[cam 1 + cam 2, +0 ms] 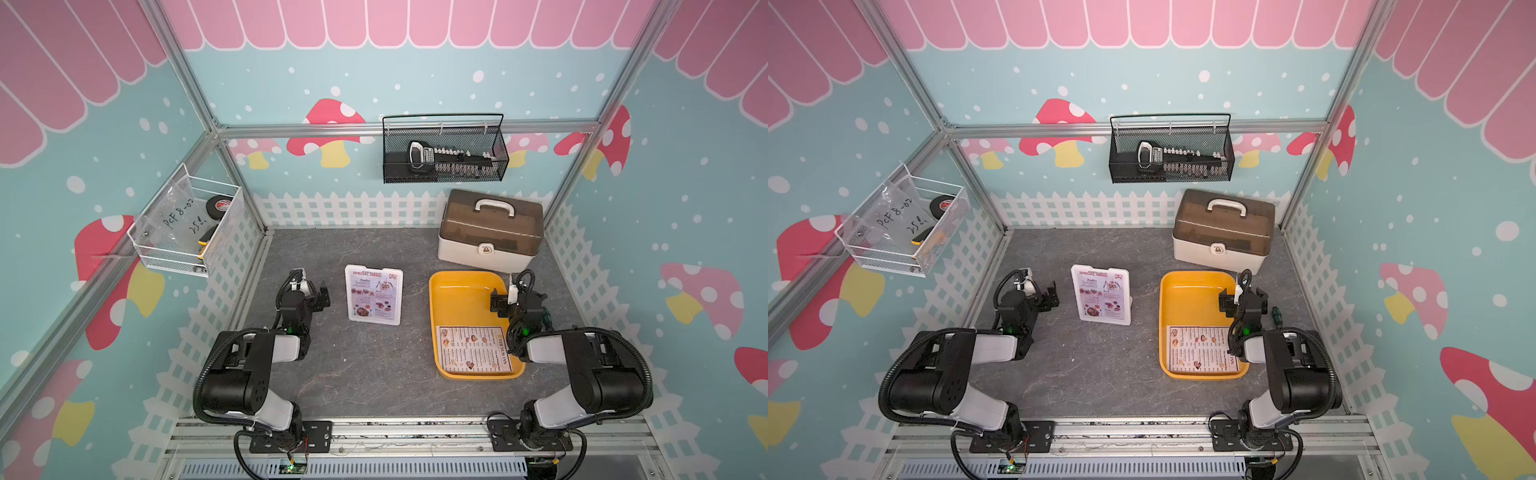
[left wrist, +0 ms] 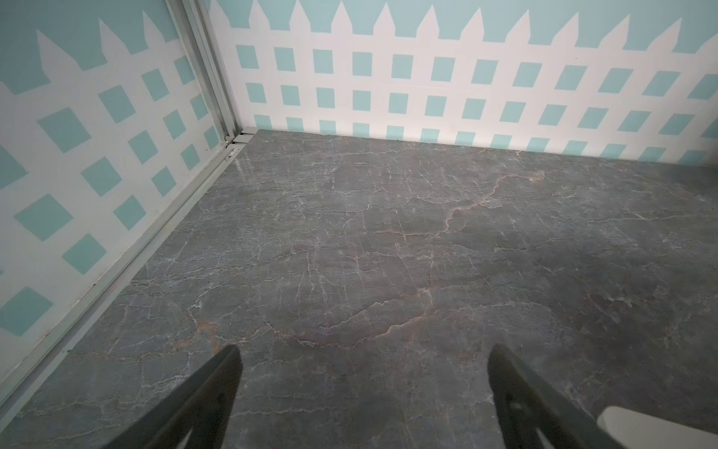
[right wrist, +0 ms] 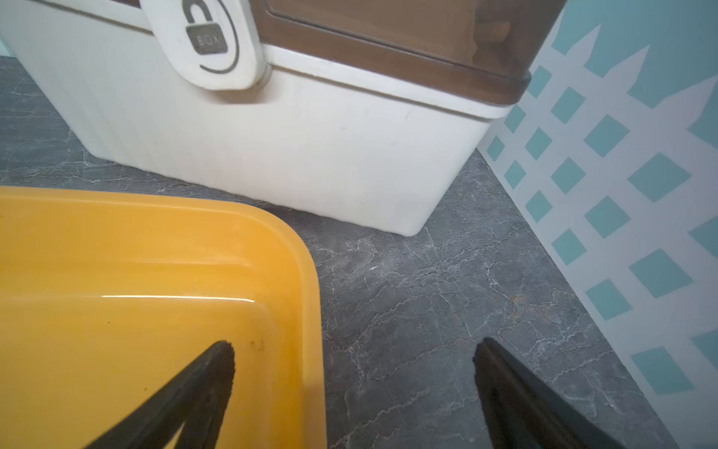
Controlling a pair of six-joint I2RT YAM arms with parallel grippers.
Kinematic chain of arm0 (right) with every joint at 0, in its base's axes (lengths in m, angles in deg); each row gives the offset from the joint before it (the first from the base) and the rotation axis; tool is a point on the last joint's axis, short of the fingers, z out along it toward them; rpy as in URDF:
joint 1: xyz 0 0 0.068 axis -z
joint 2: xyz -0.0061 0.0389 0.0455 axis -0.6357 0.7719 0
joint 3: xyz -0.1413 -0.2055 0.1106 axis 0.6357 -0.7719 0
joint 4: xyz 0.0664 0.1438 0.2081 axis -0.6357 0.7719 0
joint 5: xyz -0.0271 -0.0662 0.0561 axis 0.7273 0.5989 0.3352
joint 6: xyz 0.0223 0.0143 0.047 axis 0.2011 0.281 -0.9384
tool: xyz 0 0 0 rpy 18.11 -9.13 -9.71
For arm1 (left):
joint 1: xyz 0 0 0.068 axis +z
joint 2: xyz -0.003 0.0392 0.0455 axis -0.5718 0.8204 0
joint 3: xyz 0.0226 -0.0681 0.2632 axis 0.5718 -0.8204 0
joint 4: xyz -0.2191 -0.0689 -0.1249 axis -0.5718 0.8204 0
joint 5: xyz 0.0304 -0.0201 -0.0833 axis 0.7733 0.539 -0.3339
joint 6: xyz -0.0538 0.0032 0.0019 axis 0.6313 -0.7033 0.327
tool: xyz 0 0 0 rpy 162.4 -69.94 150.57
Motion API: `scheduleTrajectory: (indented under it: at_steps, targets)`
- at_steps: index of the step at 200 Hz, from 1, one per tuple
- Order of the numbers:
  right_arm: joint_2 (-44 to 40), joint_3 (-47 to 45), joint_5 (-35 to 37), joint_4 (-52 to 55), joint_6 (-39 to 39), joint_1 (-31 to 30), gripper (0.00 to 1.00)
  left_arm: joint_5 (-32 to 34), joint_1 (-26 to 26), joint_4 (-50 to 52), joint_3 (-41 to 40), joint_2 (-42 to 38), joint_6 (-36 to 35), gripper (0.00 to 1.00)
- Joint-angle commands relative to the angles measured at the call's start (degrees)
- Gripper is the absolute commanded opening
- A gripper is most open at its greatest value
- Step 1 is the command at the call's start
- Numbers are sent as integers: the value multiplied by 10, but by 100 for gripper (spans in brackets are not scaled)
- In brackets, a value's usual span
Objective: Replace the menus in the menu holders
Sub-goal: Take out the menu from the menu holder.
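The pinkish Special Menu [image 1: 372, 295] is slotted in the white menu holder [image 1: 386, 322], stood upright on the counter [image 1: 374, 374] beside the yellow tray [image 1: 457, 299]. The right tool [image 3: 353, 344] is held over the tray's far corner rim, jaws spread wide, nothing gripped, probably not touching it. The white Dim Sum Inn menu [image 1: 473, 349] is laid flat inside the tray, at the opposite end. The left tool [image 2: 365, 350] is parked past the holder from the tray, equally wide and empty.
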Motion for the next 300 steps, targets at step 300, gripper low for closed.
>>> scheduleTrajectory:
  at_steps: [300]
  targets:
    - [101,721,-391,721,134,-323,71,112,-19,809,239,-162,396,99]
